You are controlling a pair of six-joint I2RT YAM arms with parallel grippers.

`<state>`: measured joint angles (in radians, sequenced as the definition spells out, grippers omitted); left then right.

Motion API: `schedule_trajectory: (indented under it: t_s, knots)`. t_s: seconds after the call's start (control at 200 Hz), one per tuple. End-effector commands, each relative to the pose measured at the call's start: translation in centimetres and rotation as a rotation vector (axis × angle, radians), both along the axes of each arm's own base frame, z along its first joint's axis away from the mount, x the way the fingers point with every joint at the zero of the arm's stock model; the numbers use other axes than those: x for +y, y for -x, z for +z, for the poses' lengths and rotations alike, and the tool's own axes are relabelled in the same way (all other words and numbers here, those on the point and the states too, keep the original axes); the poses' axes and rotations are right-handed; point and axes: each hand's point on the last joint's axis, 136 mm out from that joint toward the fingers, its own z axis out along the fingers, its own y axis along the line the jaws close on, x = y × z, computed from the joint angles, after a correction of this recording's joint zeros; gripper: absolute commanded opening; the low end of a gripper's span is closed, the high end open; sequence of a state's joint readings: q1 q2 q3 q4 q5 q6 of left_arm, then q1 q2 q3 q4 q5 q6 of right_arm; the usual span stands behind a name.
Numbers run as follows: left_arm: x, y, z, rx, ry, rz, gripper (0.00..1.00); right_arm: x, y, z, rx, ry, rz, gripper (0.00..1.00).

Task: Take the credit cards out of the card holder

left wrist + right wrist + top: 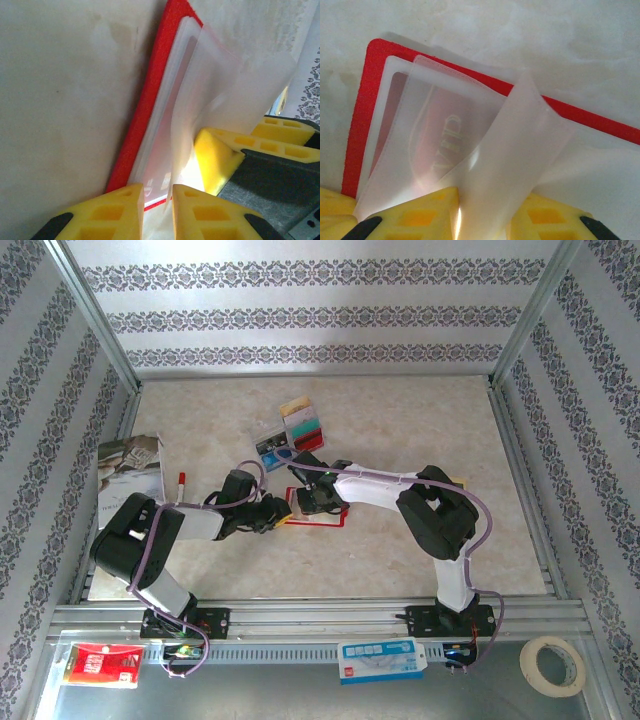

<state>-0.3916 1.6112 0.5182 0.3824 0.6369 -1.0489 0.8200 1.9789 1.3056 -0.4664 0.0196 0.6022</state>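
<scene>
Left claw (157,194) narrow on holder (150,90) edge, right claw (482,220) pinching clear sleeve (520,150): peel sleeve back gently, card (445,130) sits just ahead of it.

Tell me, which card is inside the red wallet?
The reddish card with VIP letters, tucked under a clear pocket of the card holder. The other cards lie loose on the table.

One card holder (360,130), about five loose credit cards (303,424), one magazine (130,468), one tape roll (531,668)
</scene>
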Motion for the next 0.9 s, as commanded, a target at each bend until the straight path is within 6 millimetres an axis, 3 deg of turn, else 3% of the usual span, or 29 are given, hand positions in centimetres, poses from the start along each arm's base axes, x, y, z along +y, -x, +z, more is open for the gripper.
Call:
schedule_trajectory:
  t_s: [0.0, 0.22, 0.415, 0.585, 0.894]
  knots:
    - [-1.1, -0.9, 1.2, -0.042, 0.034, -0.029, 0.20, 0.0, 1.3, -1.2, 0.064, -0.011, 0.020, 0.30]
    - [-1.5, -0.7, 0.6, -0.030, 0.023, -0.050, 0.18, 0.6, 1.0, -0.1, 0.052, -0.047, 0.014, 0.30]
    - [-1.9, -0.9, 0.8, -0.037, 0.040, -0.060, 0.17, 0.8, 0.3, 3.2, 0.014, -0.125, -0.014, 0.35]
    - [-2.2, -1.0, 1.1, -0.052, 0.028, -0.083, 0.17, -0.7, -0.8, 6.6, -0.067, -0.193, -0.095, 0.39]
    - [-4.7, -1.6, 3.5, -0.156, 0.057, -0.155, 0.29, -4.6, -1.9, 8.6, -0.185, -0.282, -0.237, 0.40]
